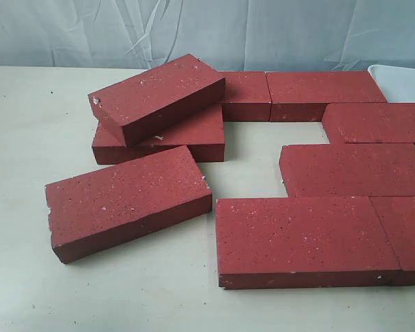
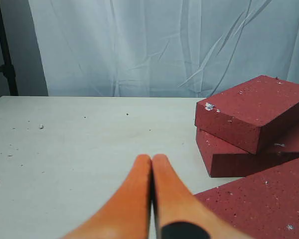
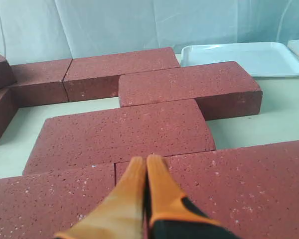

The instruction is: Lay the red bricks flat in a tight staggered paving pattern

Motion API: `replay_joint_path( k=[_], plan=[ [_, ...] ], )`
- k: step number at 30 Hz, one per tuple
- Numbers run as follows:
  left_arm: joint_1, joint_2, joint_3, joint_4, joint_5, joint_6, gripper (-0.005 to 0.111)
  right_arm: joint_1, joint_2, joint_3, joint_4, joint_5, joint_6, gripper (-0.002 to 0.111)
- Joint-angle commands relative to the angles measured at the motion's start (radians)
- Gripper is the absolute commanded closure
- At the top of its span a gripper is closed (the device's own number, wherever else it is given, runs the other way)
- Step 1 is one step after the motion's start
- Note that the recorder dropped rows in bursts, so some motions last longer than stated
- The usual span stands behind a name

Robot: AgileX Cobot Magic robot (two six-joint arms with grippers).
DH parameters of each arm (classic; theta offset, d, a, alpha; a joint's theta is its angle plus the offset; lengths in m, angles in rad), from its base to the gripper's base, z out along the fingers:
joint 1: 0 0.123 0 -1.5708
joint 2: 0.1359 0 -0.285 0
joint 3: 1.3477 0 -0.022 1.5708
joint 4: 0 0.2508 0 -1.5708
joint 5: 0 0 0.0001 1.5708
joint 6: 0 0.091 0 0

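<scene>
Beside the white tray (image 1: 401, 83), most of the red bricks (image 1: 311, 238) lie flat in staggered rows on the table (image 1: 28, 138). Farthest from the tray, one brick (image 1: 155, 97) sits askew atop another. The left jaws and the right jaws are each pressed together, empty.

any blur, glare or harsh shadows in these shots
Exterior view: soft, even light, only faint shadows under the bricks, no glare. Left wrist view: the left gripper is close to the lens and blurred; the stacked bricks are sharper. Right wrist view: the right gripper is blurred too, the white tray is bright but not blown out, and brick edges bow slightly.
</scene>
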State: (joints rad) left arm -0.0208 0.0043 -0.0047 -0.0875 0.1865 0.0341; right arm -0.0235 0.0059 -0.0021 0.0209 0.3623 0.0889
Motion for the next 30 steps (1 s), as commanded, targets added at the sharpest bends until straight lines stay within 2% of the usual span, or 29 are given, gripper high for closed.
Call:
replay_joint_path(
  k=[1,12,30],
  plan=[
    [-0.001,-0.004,0.005,0.002,-0.007,-0.005,0.107,-0.005,-0.006,0.002,0.001,-0.007,-0.001,0.109],
    [-0.001,-0.004,0.005,0.002,-0.004,-0.005,0.107,-0.005,-0.006,0.002,0.001,-0.044,-0.001,0.109],
    [-0.001,-0.004,0.005,0.002,-0.004,-0.005,0.107,-0.005,-0.006,0.002,0.001,-0.496,-0.001,0.109]
  ],
)
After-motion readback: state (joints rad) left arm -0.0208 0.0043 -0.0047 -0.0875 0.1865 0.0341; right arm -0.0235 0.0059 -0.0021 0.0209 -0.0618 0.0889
